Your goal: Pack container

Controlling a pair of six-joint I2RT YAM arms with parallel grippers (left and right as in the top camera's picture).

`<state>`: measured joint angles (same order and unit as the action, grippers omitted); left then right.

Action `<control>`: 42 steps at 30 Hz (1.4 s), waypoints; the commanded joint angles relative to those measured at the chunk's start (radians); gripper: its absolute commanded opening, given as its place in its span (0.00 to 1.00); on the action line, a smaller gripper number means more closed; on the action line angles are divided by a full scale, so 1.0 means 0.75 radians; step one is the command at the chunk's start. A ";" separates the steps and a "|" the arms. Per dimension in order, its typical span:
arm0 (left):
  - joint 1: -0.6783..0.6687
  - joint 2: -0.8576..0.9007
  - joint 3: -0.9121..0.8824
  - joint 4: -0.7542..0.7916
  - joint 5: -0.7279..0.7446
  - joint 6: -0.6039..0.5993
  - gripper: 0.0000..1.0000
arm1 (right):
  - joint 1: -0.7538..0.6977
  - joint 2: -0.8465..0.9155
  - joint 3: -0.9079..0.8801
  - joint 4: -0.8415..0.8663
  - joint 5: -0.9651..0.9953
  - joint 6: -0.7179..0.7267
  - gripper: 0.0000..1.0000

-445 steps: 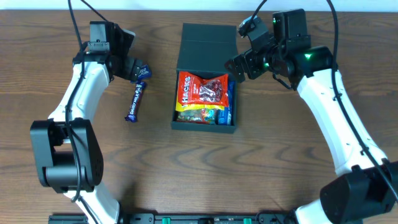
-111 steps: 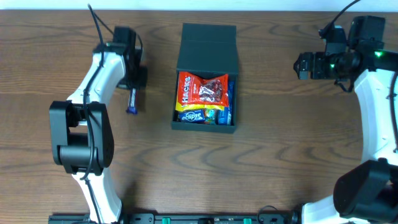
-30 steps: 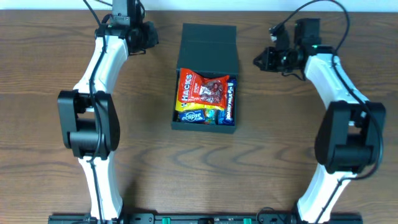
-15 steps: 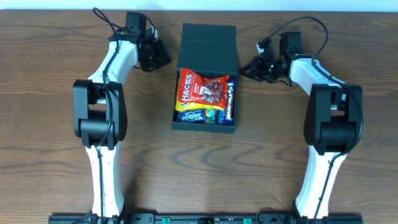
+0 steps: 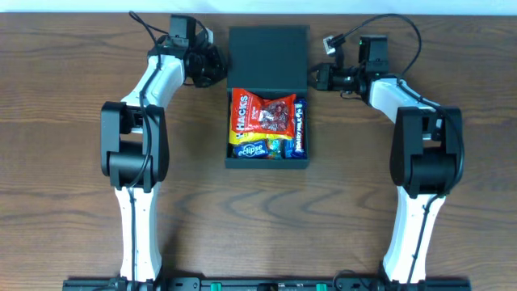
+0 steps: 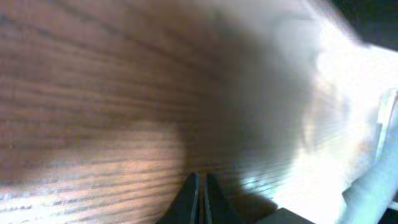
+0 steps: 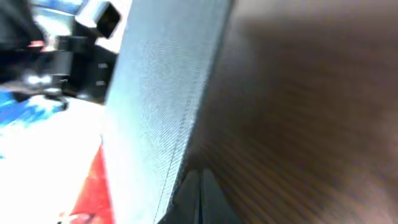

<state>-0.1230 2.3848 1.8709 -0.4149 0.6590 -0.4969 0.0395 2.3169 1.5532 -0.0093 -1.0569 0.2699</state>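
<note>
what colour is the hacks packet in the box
Hacks packet: red and orange, best in the overhead view.

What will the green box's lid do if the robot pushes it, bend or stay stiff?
The lid looks like flat, thick board with straight edges, so it probably stays stiff and swings as one piece on its hinge. The container sits low and wide and is full of snacks, so it likely slides rather than tips.
</note>
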 commanded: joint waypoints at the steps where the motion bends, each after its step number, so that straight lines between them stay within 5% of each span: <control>1: -0.018 0.024 0.055 0.002 0.106 0.050 0.06 | -0.004 0.005 0.019 0.034 -0.226 -0.011 0.02; 11: -0.016 -0.038 0.416 -0.413 0.047 0.369 0.06 | -0.010 -0.216 0.041 -0.070 -0.196 -0.050 0.02; 20: -0.002 -0.229 0.462 -0.773 -0.178 0.569 0.06 | -0.008 -0.502 0.041 -0.724 0.116 -0.496 0.01; 27: 0.040 -0.437 0.462 -0.835 -0.312 0.699 0.06 | -0.008 -0.600 0.041 -1.038 0.198 -0.692 0.02; 42: 0.040 -0.502 0.232 -0.907 -0.387 0.703 0.06 | 0.003 -0.653 -0.033 -1.176 0.623 -0.585 0.01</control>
<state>-0.0887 2.0048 2.1178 -1.0832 0.3595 0.0158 0.0288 1.8454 1.5635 -0.8890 -0.6514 -0.1944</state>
